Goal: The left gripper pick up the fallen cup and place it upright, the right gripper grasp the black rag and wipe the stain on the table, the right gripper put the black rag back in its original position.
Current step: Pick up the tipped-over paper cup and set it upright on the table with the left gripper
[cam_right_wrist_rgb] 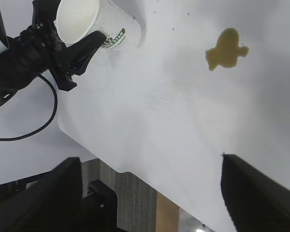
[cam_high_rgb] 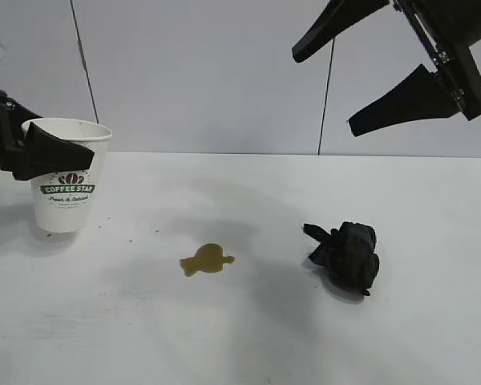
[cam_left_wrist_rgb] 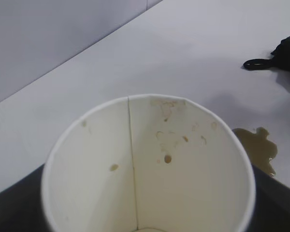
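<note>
Left hand [cam_high_rgb: 60, 152] pinches the upright paper coffee cup [cam_high_rgb: 66, 188] just above the tabletop [cam_high_rgb: 248, 321]; release only once its base sits flat. Right hand [cam_high_rgb: 337, 76] hangs spread above the black rag [cam_high_rgb: 349, 255].

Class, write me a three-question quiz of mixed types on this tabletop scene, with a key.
1. True or false: the cup stands upright on the table.
2. Which lies between the cup and the rag? A) stain B) spoon C) lid
3. Fill in: the right gripper hangs above the rag with its fingers ____.

Key: 1 false. 2 A. 3 open. The left gripper is around the cup near its rim.
</note>
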Controlling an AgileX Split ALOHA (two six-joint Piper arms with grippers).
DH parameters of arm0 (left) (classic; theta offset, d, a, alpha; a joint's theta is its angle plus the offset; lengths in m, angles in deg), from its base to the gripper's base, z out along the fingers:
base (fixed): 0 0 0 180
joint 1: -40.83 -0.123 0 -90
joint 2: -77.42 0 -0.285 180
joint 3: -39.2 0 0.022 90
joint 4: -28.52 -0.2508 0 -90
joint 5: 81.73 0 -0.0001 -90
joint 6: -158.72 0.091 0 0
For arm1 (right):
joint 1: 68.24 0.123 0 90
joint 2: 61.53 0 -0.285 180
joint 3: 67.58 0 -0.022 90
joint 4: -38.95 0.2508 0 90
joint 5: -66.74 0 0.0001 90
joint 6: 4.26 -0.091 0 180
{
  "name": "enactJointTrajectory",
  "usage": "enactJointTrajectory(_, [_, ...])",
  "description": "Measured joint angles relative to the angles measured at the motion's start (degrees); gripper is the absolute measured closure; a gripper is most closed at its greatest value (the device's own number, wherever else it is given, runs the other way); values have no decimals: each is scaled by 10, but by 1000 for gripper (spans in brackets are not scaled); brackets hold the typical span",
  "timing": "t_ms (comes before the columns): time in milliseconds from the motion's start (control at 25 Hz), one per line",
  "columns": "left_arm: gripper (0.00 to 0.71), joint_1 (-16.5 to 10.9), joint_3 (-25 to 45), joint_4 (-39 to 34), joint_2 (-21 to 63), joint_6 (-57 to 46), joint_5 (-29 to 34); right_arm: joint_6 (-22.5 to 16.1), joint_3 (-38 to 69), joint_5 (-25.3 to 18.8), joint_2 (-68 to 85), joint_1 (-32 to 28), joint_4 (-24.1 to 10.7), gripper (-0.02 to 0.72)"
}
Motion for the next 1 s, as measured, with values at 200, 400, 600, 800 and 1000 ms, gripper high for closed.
enactJointTrajectory(200, [137,0,0,0,-14,0,24,0,0,0,0,0,0,160])
enactJointTrajectory(400, [137,0,0,0,-47,0,34,1,0,2,0,0,0,160])
enactJointTrajectory(600, [137,0,0,0,-48,0,35,3,0,11,0,0,0,160])
enactJointTrajectory(800, [137,0,0,0,-48,0,19,3,0,13,0,0,0,160])
enactJointTrajectory(1000, [137,0,0,0,-48,22,16,3,0,13,0,0,0,160])
